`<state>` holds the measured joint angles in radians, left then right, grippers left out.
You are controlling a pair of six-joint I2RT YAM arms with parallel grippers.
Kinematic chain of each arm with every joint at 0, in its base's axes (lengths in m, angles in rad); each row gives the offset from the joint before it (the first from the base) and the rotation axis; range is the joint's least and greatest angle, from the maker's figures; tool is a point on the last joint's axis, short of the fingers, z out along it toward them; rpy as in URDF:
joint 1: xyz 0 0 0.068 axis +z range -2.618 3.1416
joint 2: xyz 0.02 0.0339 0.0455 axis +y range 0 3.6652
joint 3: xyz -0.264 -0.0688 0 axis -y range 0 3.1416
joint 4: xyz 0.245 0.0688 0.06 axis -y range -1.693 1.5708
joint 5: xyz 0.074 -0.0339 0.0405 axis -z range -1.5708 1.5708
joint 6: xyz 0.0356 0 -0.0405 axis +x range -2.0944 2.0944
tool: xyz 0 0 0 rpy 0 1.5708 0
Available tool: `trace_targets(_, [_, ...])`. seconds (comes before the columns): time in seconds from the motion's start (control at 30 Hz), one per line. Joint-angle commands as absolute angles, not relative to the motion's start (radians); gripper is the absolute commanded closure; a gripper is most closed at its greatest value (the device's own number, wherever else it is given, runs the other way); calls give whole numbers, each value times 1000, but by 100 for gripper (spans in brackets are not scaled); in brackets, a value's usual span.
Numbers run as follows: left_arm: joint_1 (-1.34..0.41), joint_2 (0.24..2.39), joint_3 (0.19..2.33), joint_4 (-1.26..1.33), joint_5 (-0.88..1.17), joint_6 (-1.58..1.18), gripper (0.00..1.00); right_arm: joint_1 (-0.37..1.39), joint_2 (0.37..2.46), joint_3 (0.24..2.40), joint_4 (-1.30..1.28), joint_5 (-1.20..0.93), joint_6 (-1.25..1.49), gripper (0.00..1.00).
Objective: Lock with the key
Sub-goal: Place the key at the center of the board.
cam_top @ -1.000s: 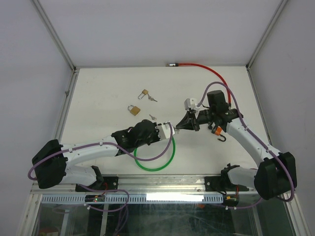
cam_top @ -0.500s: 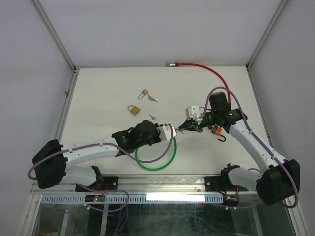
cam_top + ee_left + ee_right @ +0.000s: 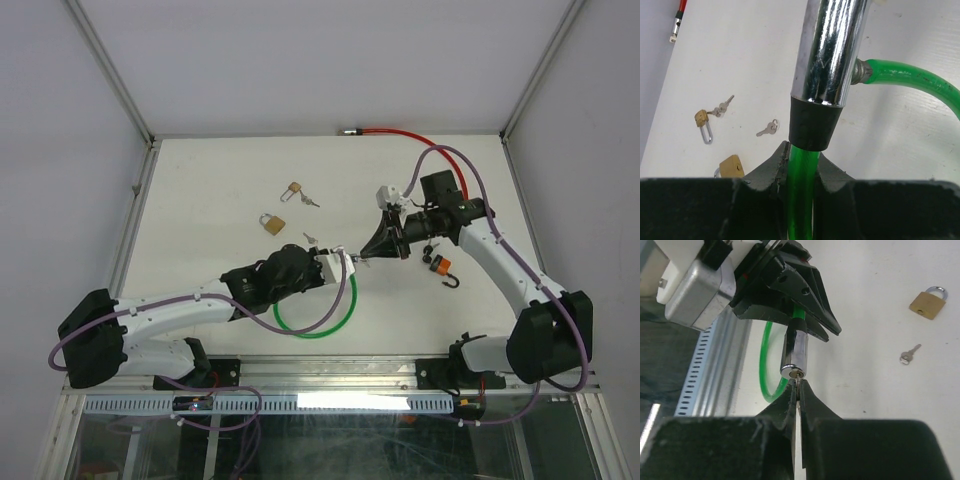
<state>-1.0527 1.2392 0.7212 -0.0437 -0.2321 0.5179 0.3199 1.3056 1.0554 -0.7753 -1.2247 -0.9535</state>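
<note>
A green cable lock [image 3: 312,318] loops on the table; its chrome cylinder [image 3: 832,55] is lifted off the surface. My left gripper [image 3: 801,162] is shut on the green cable just behind the cylinder's black collar. In the right wrist view the cylinder's keyhole end [image 3: 794,372] faces my right gripper [image 3: 799,389], which is shut on a thin key whose blade sits in the keyhole. In the top view the two grippers meet at the lock [image 3: 352,256], with the right gripper [image 3: 372,252] to its right.
Two brass padlocks [image 3: 272,222] [image 3: 291,190] lie at the table's middle left with small keys [image 3: 310,238] beside them. A red cable [image 3: 400,134] runs along the back edge. An orange padlock with an open black shackle [image 3: 443,268] lies right of the grippers.
My right arm has swung its wrist back and up while its gripper stays at the lock's end. My left arm has shifted slightly with the lock, and the green loop has moved a little.
</note>
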Motion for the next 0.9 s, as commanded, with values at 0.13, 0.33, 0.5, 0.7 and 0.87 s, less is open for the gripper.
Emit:
trace_targets(0.13, [-1044,1159,746,-58,-386,536,100,291,1361,1123,-769,-1284,-656,100])
trace_targets(0.33, [-1065,1211,751,-68,-508,595,100,290,1348,1120,-757,-1246,-627,100])
trace_targets(0.5, [-1081,1237,757,-92,-578,615,100,294,1341,1134,-824,-1226,-718,100])
trace_targets(0.7, [-1081,1143,716,-77,-485,592,100,294,1268,1110,-829,-1123,-825,100])
trace_targets(0.87, [-1082,1100,687,-67,-401,585,100,282,1224,1105,-872,-1102,-943,100])
